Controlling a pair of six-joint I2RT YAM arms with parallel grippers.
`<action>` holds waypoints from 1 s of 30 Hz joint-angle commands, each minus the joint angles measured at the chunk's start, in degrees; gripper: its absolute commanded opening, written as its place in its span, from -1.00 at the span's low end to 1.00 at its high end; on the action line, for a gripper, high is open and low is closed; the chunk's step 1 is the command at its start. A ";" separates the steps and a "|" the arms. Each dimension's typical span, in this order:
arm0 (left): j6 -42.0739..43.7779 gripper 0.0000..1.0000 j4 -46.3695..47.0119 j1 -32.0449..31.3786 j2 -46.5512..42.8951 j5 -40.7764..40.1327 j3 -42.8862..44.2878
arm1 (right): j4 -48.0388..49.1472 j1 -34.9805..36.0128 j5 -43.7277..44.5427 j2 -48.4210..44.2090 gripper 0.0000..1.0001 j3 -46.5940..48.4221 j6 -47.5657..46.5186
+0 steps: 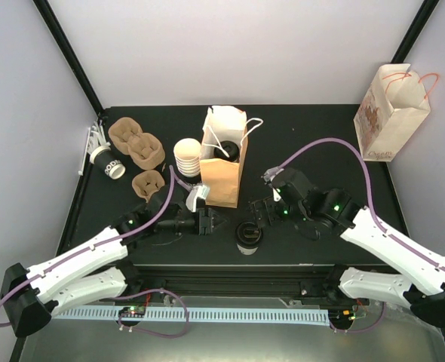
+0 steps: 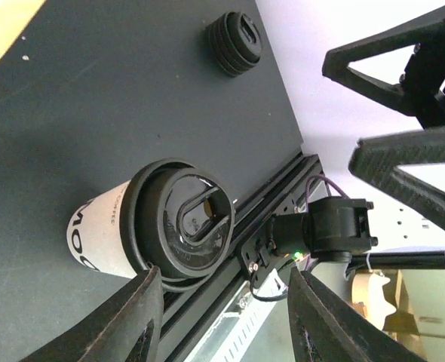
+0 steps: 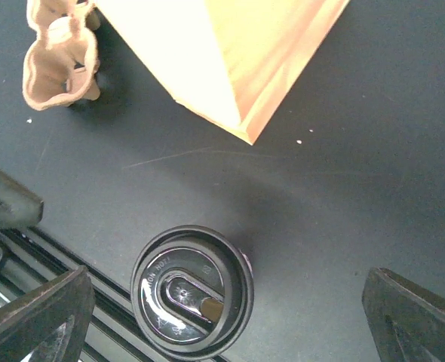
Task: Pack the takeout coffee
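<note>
Lidded cup (image 1: pixel 250 234) is stood upright at the worktop's (image 1: pixel 320 136) 6 o'clock, right at the near edge, gripped by nothing. Left hand (image 2: pixel 224 277) is placed at its 9 o'clock, fingers spread, nothing pinched. The lid rim is seen just beside one fingertip; contact can't be told. Right hand (image 3: pixel 226 273) is hung over the cup from its 1 o'clock, fingers spread wide, empty. Brown paper bag (image 1: pixel 224 177) is stood open near the cup at 11 o'clock. A dark lid (image 1: pixel 227 151), probably a second cup, is glimpsed in its mouth. Another cup (image 1: pixel 109 163) is laid on its side at the worktop's 10 o'clock, pulp carriers (image 1: pixel 136 140) beside it. Patterned bag (image 1: pixel 388 113) is set at 2 o'clock, well apart.
</note>
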 commanded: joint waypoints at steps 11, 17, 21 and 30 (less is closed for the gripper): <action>-0.10 -0.05 -2.76 -4.36 3.83 -0.68 6.02 | 0.98 -1.36 5.56 -4.77 1.00 -3.20 11.11; -0.76 -0.07 -2.25 -7.21 6.60 -2.25 7.47 | 3.32 -1.77 1.75 -7.66 0.84 -6.04 11.66; -1.60 -0.08 -3.20 -8.98 7.83 -3.99 8.45 | 2.66 -3.85 -1.63 -8.38 0.55 -7.59 13.06; -3.57 -0.12 -4.22 -10.18 10.26 -5.74 8.96 | 5.18 -4.97 -10.63 -8.52 -0.11 -13.27 18.42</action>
